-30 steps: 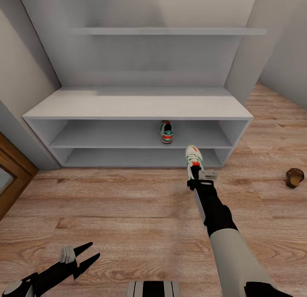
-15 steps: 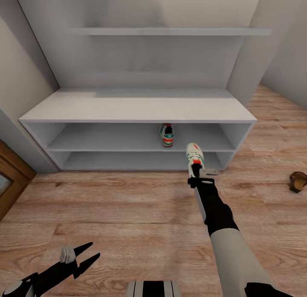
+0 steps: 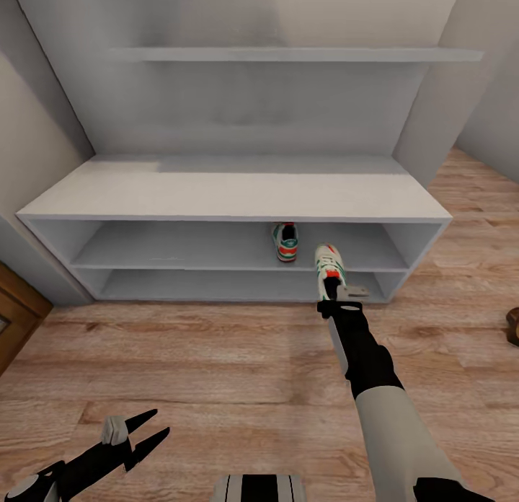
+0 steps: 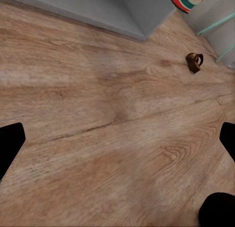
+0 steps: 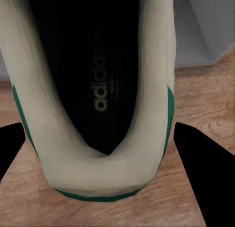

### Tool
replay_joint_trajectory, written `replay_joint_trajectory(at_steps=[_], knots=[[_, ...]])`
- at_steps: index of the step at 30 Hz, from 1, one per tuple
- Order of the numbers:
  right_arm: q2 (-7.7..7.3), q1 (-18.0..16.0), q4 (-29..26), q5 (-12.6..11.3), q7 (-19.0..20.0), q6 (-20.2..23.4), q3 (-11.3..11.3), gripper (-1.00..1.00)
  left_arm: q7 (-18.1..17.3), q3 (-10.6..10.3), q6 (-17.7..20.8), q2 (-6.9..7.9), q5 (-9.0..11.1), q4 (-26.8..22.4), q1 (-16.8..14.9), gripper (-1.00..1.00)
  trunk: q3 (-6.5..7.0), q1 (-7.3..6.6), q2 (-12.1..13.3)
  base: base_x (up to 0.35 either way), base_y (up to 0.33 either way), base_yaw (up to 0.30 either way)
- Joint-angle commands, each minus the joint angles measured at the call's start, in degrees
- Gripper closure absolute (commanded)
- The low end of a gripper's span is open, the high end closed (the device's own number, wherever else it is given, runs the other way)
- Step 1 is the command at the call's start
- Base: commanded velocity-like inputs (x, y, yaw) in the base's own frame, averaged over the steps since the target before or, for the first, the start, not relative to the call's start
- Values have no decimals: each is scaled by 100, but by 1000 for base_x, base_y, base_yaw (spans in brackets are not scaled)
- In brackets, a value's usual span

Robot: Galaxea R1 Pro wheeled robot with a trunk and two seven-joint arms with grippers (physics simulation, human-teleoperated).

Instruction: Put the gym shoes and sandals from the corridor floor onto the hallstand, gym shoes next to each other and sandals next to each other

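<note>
One gym shoe (image 3: 286,241), white with teal stripes and an orange-red heel patch, stands on the upper open tier of the pale grey hallstand (image 3: 231,188). The other gym shoe (image 3: 328,262) hangs above the corridor floor (image 3: 216,358), just before the rack's lower tier. My right gripper (image 3: 331,287) is shut on its heel; the right wrist view shows the heel collar and dark insole (image 5: 100,75) between the fingers (image 5: 203,163). My left gripper (image 3: 144,433) hovers open low at the left, holding nothing. One brown sandal (image 3: 513,326) lies on the floor at the far right, and the same sandal (image 4: 194,61) appears in the left wrist view.
A long wall shelf (image 3: 288,54) hangs above the bench. A brown wooden door frame (image 3: 18,311) stands at the left. Grey walls close in on both sides of the rack. Open plank floor lies between me and the rack.
The whole view has shifted as I rolled closer to the hallstand, so the rack looks larger and the sandal sits at the right edge. The right gripper keeps its hold on the shoe.
</note>
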Motion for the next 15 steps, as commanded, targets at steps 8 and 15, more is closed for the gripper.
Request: replay_joint_trajectory(at_steps=[8, 15], knots=[[5, -2, -7, 63, 17, 37, -11, 100, -4, 12, -64, -1, -2, 3, -3, -100, -42, 1, -1, 90, -56, 116], [5, -2, -7, 61, 17, 37, -11, 100, -3, 13, -58, -1, 0, 3, -3, -100, -44, 1, -1, 219, -1, 6]])
